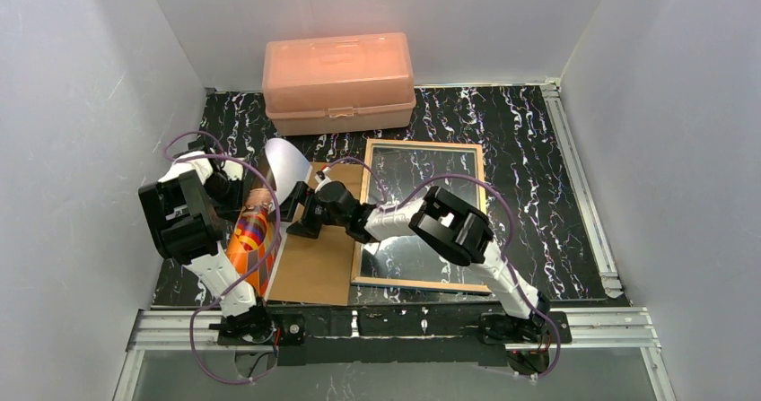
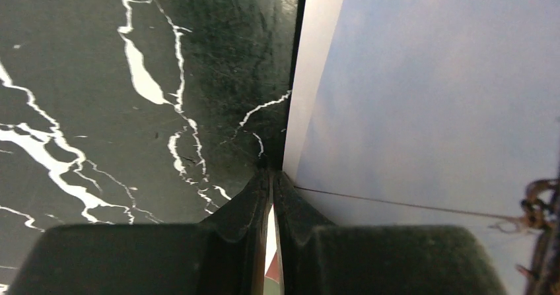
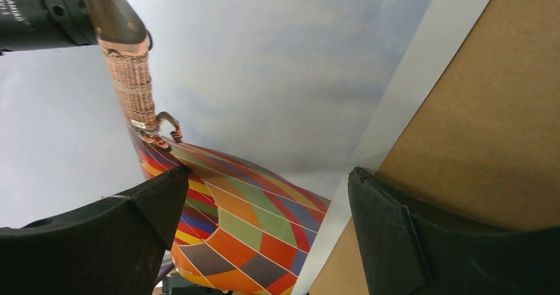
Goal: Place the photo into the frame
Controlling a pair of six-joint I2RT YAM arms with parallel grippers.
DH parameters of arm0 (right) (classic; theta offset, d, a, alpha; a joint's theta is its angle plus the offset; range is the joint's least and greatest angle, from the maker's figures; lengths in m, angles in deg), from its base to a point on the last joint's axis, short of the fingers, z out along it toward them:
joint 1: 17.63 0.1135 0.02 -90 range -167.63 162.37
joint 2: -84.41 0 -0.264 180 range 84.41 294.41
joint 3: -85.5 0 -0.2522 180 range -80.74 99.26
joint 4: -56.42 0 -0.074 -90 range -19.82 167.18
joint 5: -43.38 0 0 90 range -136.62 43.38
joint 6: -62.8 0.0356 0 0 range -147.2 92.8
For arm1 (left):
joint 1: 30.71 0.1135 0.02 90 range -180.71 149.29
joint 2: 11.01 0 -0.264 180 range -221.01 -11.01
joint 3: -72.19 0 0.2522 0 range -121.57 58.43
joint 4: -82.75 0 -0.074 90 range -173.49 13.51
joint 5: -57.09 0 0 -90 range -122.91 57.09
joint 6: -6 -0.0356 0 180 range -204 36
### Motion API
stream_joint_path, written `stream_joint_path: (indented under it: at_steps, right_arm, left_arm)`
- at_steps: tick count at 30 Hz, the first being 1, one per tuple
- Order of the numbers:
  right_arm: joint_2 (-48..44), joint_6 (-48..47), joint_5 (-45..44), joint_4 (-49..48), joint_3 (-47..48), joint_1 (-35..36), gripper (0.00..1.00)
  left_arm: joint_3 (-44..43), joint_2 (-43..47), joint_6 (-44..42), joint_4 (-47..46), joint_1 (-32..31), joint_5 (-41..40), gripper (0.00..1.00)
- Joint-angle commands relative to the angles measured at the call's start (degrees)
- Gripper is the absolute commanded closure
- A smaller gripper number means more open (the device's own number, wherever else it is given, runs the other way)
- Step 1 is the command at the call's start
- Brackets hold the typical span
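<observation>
The photo [image 1: 252, 242] is lifted off the table at the left and curls, its pale sky [image 1: 285, 161] showing at the top and the orange chequered balloon facing right. My left gripper [image 1: 254, 205] is shut on the photo's edge; in the left wrist view its fingers [image 2: 290, 209] pinch the white border of the photo [image 2: 429, 97]. My right gripper [image 1: 297, 221] stands open beside the photo's right edge. In the right wrist view its jaws [image 3: 267, 179] stand wide around the balloon print [image 3: 251, 226] without touching it. The frame [image 1: 361, 239] lies flat at centre right, wood-coloured side up.
A brown backing board [image 1: 316, 262] lies between the photo and the frame, partly under my right gripper; it also shows in the right wrist view as the board [image 3: 489, 103]. A peach plastic box [image 1: 339, 69] stands at the back. White walls enclose the black marble table [image 1: 538, 177].
</observation>
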Motion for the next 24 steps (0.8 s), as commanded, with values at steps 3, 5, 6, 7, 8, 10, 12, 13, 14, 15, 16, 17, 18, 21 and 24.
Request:
stream_joint_path:
  at_steps: [3,5,6,7,8,10,12,13,14,15,16,17,18,21,24]
  right_arm:
    - [1.51,6.48,-3.46,-20.28,-3.47,0.05,0.01]
    - [2.92,7.82,-2.95,-23.14,-2.28,0.01,0.01]
    - [3.73,8.09,-2.41,-23.41,-1.23,0.00,0.01]
    - [4.31,8.16,-2.14,-23.36,-0.35,0.03,0.01]
    - [4.74,8.27,-2.07,-23.20,0.21,0.07,0.01]
    - [5.18,8.28,-1.85,-22.36,1.16,0.17,0.01]
    - [5.45,8.29,-1.60,-22.12,1.84,0.14,0.01]
    - [5.53,8.30,-1.47,-21.89,2.15,0.17,0.01]
    - [5.48,8.28,-1.36,-21.84,2.37,0.17,0.01]
    - [5.47,8.29,-1.35,-21.84,2.60,0.20,0.01]
    - [5.39,8.31,-1.27,-21.92,2.62,0.17,0.01]
    - [5.24,8.27,-1.27,-22.07,2.61,0.15,0.01]
    - [5.06,8.23,-1.31,-22.05,2.59,0.12,0.01]
    - [4.70,8.01,-1.17,-21.66,2.30,0.12,0.01]
    - [4.50,7.92,-0.92,-21.30,1.98,0.13,0.01]
  left_arm:
    - [0.94,-1.82,1.00,5.34,-0.47,6.55,0.93]
    - [1.03,-1.41,0.87,5.50,-0.47,6.54,0.93]
    - [1.01,-1.14,0.79,5.68,-0.47,6.55,0.93]
    - [0.91,-0.97,0.73,5.97,-0.47,6.52,0.93]
    - [0.80,-0.74,0.70,6.31,-0.41,6.57,0.94]
    - [0.49,-0.10,0.77,7.05,-0.22,7.16,0.94]
    - [-0.16,0.25,0.96,8.12,0.15,8.07,0.94]
    - [-0.56,0.31,1.18,8.63,0.33,8.48,0.94]
    - [-1.13,0.43,1.45,9.16,0.58,8.94,0.94]
    - [-1.80,0.50,1.78,9.54,0.84,9.70,0.94]
    - [-2.58,0.47,2.08,10.09,1.17,10.54,0.94]
    - [-3.21,0.39,2.46,10.59,1.61,11.56,0.93]
    - [-4.00,0.21,2.78,11.20,1.90,12.50,0.93]
    - [-5.46,0.04,3.51,12.48,2.08,15.35,0.93]
    - [-5.93,0.12,4.07,13.11,2.06,17.96,0.93]
